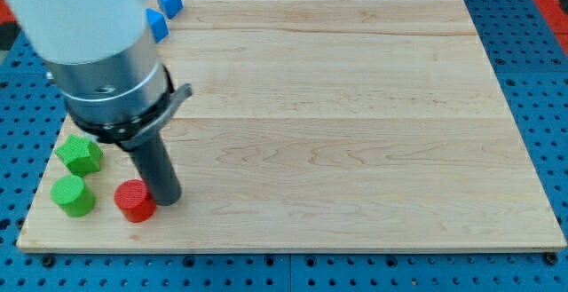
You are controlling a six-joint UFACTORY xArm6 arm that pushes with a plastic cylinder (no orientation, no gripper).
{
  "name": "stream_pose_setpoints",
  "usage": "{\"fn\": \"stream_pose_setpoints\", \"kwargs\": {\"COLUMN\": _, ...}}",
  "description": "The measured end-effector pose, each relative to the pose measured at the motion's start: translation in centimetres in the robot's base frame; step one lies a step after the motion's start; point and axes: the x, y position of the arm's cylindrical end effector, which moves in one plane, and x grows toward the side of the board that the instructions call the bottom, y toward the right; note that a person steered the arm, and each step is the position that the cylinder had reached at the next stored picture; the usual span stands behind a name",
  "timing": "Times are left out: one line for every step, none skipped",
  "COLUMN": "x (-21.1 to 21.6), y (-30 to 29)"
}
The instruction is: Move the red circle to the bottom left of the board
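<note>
The red circle [134, 201] is a short red cylinder lying near the bottom left of the wooden board [355, 132]. My tip [165, 200] rests on the board right beside the red circle, on its right side, touching or almost touching it. The dark rod rises from there to the arm's large grey and white body at the view's upper left.
A green star-like block [79, 155] and a green cylinder [73, 195] lie left of the red circle near the board's left edge. Two blue blocks [169, 2] [157, 26] sit at the top left, partly hidden by the arm.
</note>
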Motion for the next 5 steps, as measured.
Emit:
{"fn": "stream_pose_setpoints", "kwargs": {"x": 0.1, "y": -1.3}}
{"fn": "stream_pose_setpoints", "kwargs": {"x": 0.5, "y": -3.3}}
{"fn": "stream_pose_setpoints", "kwargs": {"x": 1.9, "y": -3.8}}
{"fn": "stream_pose_setpoints", "kwargs": {"x": 2.5, "y": -4.0}}
{"fn": "stream_pose_setpoints", "kwargs": {"x": 2.5, "y": -4.8}}
